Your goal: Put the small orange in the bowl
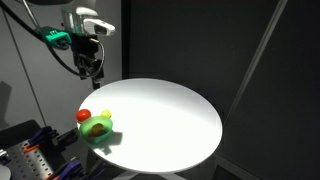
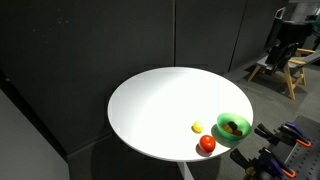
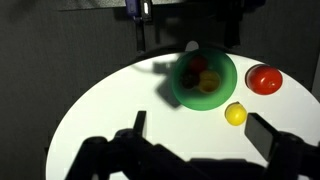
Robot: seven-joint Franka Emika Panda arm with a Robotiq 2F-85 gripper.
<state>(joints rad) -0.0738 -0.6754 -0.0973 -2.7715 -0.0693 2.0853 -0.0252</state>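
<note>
1. A round white table [image 1: 170, 120] stands against dark walls. Near its edge sits a small green bowl [image 3: 230, 88].
2. The small orange [image 3: 209, 81] appears to lie inside the bowl. From the wrist view it shows as a blurred orange-red spot among other small, darker shapes that are too unclear to name.
3. Two other fruits rest on the table outside the bowl: a red round fruit [image 3: 264, 79] just beside the rim, and a yellow fruit [image 3: 235, 114] close by, apart from both.
4. The gripper [image 1: 90, 66] hangs high above the table, well clear of the bowl. In the wrist view its two dark fingers [image 3: 139, 124] stand far apart with nothing between them, so it is spread wide and empty.
5. Judged from this layout, the task looks finished: the orange is in the bowl and the arm is clear of it. Nothing seems left beyond perhaps returning the arm to rest.
</note>
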